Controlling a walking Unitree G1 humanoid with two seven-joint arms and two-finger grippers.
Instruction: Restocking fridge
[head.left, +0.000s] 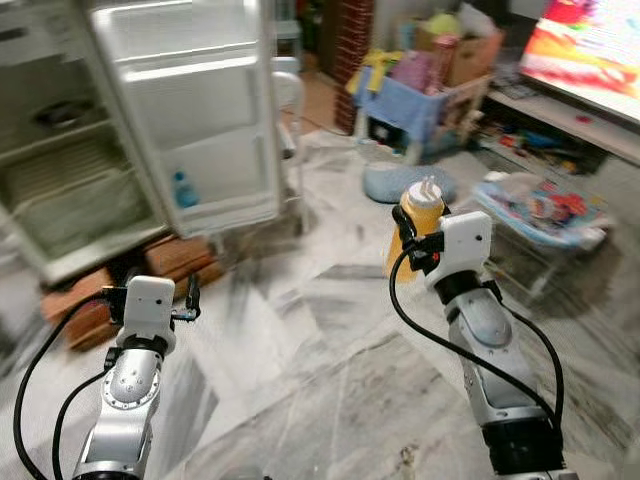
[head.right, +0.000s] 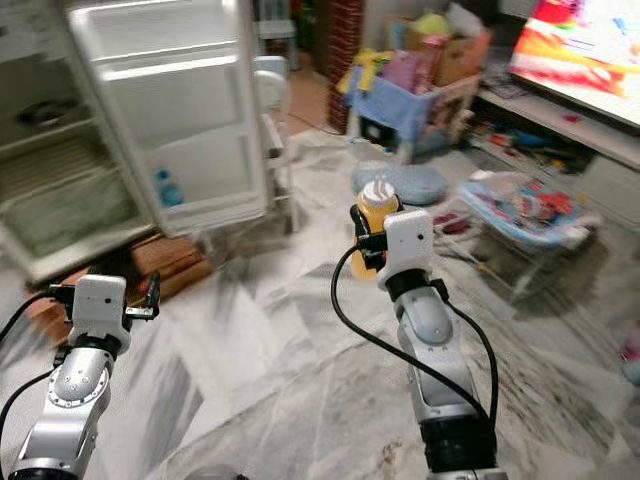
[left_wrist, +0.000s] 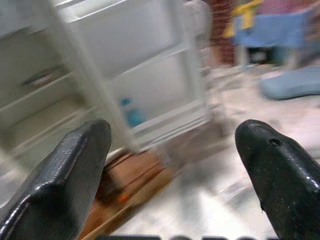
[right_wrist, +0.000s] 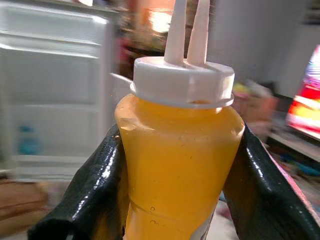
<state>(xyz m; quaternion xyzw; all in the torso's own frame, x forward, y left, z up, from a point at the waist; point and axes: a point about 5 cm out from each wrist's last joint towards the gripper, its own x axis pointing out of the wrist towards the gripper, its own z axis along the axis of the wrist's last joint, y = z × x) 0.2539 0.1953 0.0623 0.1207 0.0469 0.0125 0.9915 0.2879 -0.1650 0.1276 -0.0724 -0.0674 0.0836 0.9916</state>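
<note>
A: Where is the sauce bottle (right_wrist: 177, 150) right now?

B: Clamped upright in the right gripper (head.left: 418, 243), 1 black finger (right_wrist: 92, 185) pressed to each side of its orange body. Its white cap with 2 nozzles points up, so the long axis is vertical. It is held in the air above the marble floor (head.left: 330, 370), not resting on anything.

A: And the fridge (head.left: 75, 150)?

B: Ahead and to the robot's left, well apart from the bottle. The door (head.left: 195, 110) stands swung open, its inner shelves facing the room, with a small blue bottle (head.left: 184, 190) on the lower door shelf. The cabinet's shelves lie further left, behind the door's edge.

A: So which way must the bottle travel?

B: Forward and to the left, I judge. The right arm carries it, yet the left gripper (head.left: 188, 298) is the nearer one to the fridge; its fingers (left_wrist: 65, 175) stand apart, holding nothing.

A: Anything hard to read?

B: Plenty. The frames are blurred, so shelf edges are soft. The fridge's left side and top are cut off at the frame's edge, and I cannot tell what the dark shape on the upper cabinet shelf is. The bottle's base is hidden behind the gripper, and its label cannot be read. How full the door shelves are beyond that blue bottle is unclear.
</note>
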